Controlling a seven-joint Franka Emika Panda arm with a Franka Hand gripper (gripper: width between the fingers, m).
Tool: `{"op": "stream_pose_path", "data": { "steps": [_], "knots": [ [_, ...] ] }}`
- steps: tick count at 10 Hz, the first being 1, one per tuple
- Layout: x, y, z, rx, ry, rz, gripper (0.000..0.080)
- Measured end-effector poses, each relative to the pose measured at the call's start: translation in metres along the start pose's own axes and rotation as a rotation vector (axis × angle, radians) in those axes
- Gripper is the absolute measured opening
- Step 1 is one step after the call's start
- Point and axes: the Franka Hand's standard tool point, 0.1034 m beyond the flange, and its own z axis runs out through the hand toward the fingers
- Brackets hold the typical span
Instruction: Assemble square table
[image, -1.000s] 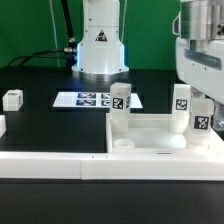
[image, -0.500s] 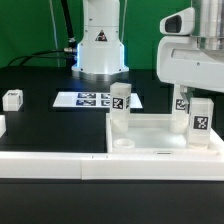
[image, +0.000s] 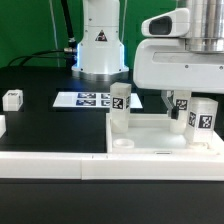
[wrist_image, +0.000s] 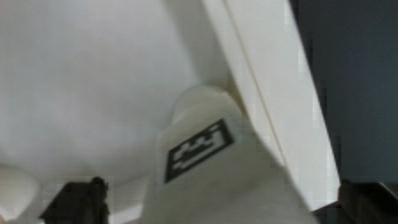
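The white square tabletop (image: 150, 150) lies upside down at the exterior view's right, rim up. One tagged white leg (image: 120, 103) stands at its back left corner, another leg (image: 204, 120) at its right side. A third leg (image: 182, 104) at the back right is partly hidden behind my gripper (image: 180, 100), which hangs just over it. In the wrist view the front right leg (wrist_image: 205, 135) shows its tag against the tabletop (wrist_image: 89, 80), between my dark fingertips (wrist_image: 80, 203). My gripper (wrist_image: 228, 205) is open, with both fingers clear of the leg.
A loose leg (image: 12, 99) lies on the black table at the exterior view's left, another white part (image: 2, 125) at the left edge. The marker board (image: 88, 99) lies before the robot base (image: 100, 45). A long low white wall strip (image: 50, 163) runs along the front.
My hand has turned almost in place, and partly covers the back right leg. The jaws widened a good deal.
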Motion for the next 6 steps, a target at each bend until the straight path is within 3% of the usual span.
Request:
{"op": "stream_pose_path", "data": {
  "steps": [3, 6],
  "knots": [
    [0.0026, -0.0016, -0.0027, -0.012, 0.010, -0.321, 0.0649],
    [0.0022, -0.0022, -0.0027, -0.013, 0.010, -0.337, 0.0621]
  ]
}}
